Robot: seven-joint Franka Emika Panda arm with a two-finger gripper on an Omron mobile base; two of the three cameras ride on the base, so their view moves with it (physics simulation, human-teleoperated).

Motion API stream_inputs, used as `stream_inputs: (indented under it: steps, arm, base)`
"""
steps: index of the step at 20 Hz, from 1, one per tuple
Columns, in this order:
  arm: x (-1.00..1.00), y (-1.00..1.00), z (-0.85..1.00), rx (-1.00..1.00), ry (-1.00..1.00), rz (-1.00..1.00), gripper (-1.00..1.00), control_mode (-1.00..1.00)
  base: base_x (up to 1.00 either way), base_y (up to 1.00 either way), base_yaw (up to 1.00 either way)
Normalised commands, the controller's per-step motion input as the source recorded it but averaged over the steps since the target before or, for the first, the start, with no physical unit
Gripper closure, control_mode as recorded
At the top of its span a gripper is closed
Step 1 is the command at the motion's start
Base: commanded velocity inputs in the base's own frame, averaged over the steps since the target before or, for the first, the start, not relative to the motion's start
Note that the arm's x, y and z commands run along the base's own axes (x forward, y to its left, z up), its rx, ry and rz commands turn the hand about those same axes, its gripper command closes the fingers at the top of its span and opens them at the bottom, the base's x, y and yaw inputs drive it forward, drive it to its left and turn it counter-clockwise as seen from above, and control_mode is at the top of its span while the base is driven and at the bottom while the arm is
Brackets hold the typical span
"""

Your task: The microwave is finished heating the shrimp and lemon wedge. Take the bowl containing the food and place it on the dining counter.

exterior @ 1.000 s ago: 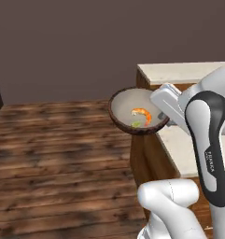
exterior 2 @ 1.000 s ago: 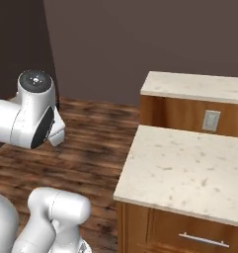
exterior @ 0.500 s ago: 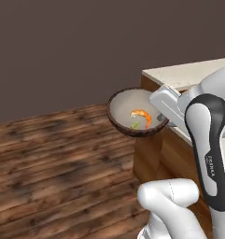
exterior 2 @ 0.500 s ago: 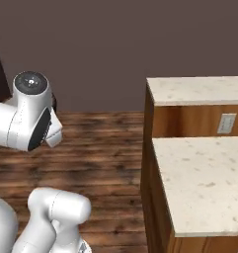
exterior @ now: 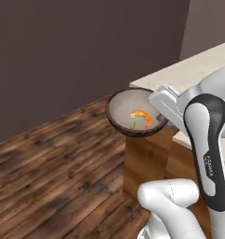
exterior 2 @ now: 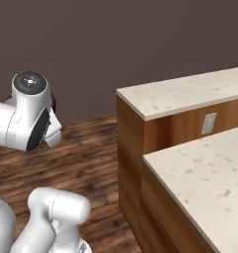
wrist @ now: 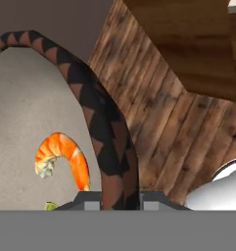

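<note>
**Bowl carried at the table corner**

Bowl (exterior: 132,116) held in the air, rim pinched by the claw (exterior: 159,113), which is clenched on the near-right side of that rim. Bowl sits close to level, mouth opening upward, tipped slightly toward the left base camera so the pale speckled inside shows. Being round, it has no long axis to speak of. Outer wall dark brown; in the hand view the rim (wrist: 102,127) carries a band of reddish-brown triangles and runs between the fingers.

Shrimp (exterior: 141,116) lies in the bowl just ahead of the claw, orange, curled into a hook, its arch, in the hand view, lying away from the claw and the ends pointing toward it. Lemon wedge (exterior: 132,124) sits beside the shrimp, small and yellow-green; which way it points is too small to tell.

Table (exterior: 198,70), speckled beige top on wooden panels, lies behind and to the right of the claw; the bowl hangs off its corner, above the wooden floor (exterior: 53,172).
</note>
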Motion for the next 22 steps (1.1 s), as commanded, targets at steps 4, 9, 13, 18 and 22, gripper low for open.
stream_inputs:
  steps: [4,9,13,18,22]
  arm:
    - [0.00,0.00,0.00,0.00,0.00,0.00,1.00,1.00]
    - [0.00,0.00,0.00,0.00,0.00,0.00,1.00,1.00]
    - [0.00,0.00,0.00,0.00,0.00,0.00,1.00,1.00]
    - [0.00,0.00,0.00,0.00,0.00,0.00,1.00,1.00]
    - [0.00,0.00,0.00,0.00,0.00,0.00,1.00,1.00]
  base:
    - [0.89,0.80,-0.66]
    - [0.78,0.88,-0.62]
    - [0.69,0.98,-0.58]
    - [0.66,1.00,-0.57]
    - [0.61,0.94,-0.58]
